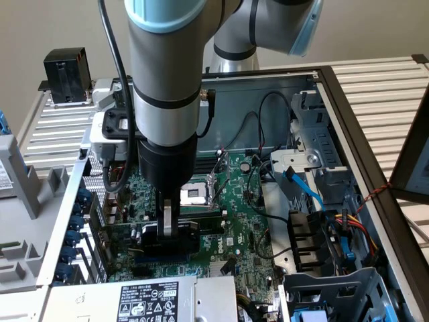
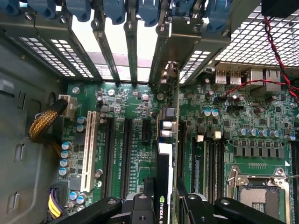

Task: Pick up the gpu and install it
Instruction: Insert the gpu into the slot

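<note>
The gpu [image 1: 201,236] stands on edge low over the large green motherboard [image 1: 244,201], near the case's rear slot openings. My gripper [image 1: 168,231] reaches straight down into the open computer case and is shut on it. In the wrist view the gpu [image 2: 164,156] appears edge-on, lined up along an expansion slot, with its silver bracket end [image 2: 169,77] at the rear slot opening. My gripper [image 2: 166,193] clamps it from both sides, one black finger [image 2: 147,196] on each face. Whether the card's contacts are fully in the slot is hidden.
The empty CPU socket [image 1: 196,194] lies just beyond the card. Blue slot latches [image 2: 140,9] line the case's rear wall. A power supply [image 1: 147,298], a drive cage [image 1: 328,288] and loose cables [image 1: 301,188] crowd the case. A yellow wire bundle [image 2: 44,123] sits beside the white slot [image 2: 88,149].
</note>
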Controlling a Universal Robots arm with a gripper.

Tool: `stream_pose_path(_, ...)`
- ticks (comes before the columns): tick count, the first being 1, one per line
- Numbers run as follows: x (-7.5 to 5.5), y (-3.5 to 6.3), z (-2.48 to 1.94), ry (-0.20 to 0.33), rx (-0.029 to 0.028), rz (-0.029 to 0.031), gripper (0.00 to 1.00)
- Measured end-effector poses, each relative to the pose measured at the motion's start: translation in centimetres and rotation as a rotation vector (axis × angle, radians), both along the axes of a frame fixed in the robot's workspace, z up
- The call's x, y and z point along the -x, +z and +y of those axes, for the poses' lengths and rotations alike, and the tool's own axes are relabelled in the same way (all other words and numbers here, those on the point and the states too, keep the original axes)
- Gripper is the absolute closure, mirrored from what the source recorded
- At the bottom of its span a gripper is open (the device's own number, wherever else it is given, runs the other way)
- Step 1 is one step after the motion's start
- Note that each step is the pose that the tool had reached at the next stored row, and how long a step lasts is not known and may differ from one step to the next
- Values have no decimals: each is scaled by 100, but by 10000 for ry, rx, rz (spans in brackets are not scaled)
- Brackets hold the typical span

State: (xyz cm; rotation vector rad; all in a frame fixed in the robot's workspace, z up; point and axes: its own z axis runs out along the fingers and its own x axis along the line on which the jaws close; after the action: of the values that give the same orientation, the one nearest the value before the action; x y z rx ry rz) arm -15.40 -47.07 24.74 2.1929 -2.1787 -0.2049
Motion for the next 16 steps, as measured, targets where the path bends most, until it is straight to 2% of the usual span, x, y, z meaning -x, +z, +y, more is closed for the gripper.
stream_pose_path(16,-4,0,-6,16,0,-1,73)
